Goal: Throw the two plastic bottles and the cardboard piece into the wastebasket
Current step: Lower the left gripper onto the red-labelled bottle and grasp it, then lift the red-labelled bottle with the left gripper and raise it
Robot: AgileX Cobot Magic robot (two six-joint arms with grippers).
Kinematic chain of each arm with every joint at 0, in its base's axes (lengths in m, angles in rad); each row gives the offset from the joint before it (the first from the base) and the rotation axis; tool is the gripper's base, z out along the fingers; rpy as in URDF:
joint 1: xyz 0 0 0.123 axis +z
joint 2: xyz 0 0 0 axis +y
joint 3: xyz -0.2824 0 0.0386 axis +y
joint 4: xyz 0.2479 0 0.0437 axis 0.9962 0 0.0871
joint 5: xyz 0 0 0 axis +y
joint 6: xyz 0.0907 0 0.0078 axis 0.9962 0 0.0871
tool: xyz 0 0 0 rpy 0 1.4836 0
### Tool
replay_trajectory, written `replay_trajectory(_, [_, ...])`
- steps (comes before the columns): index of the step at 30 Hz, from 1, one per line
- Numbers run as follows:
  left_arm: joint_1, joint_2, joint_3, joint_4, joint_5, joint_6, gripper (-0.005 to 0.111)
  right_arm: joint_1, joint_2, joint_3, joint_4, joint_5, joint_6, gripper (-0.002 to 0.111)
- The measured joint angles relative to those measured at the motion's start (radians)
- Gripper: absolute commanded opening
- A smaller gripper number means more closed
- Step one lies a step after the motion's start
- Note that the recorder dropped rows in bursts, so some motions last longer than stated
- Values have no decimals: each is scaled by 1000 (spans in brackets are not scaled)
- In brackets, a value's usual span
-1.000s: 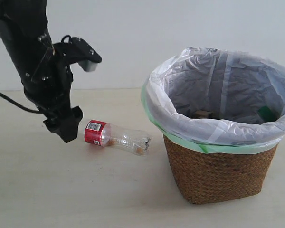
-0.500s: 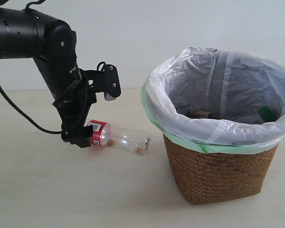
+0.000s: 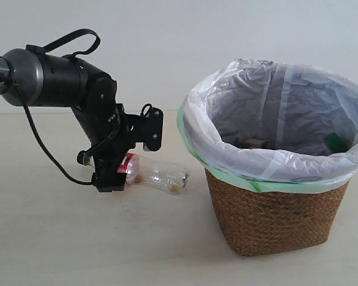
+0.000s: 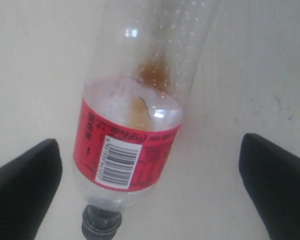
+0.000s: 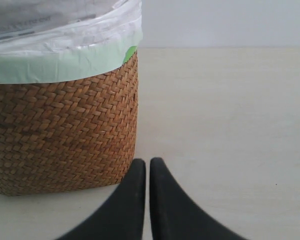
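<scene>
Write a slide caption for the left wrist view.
Open left gripper straddles the red-label bottle lying on the table, clear gaps on both sides.

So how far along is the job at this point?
Looks partly done: a beige piece and something green lie inside the wastebasket, probably the cardboard and the green-capped bottle, though too little shows to be sure. In hand: the left gripper is open astride the red-label bottle, which lies on the table. Left: gripping and binning it. The right gripper is shut beside the wastebasket.

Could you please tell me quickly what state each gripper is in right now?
Left gripper: open, straddling the red-label bottle.
Right gripper: shut, holding nothing.
</scene>
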Motion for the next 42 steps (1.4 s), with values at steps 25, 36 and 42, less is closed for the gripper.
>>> replay_trajectory(25, [27, 70, 1, 5, -39, 2, 88, 0, 0, 0, 0, 0, 0, 0])
replay_trajectory(36, [27, 84, 1, 5, 3, -42, 82, 0, 0, 0, 0, 0, 0, 0])
replay_trajectory(42, [27, 84, 1, 5, 53, -72, 51, 0, 0, 0, 0, 0, 0, 0])
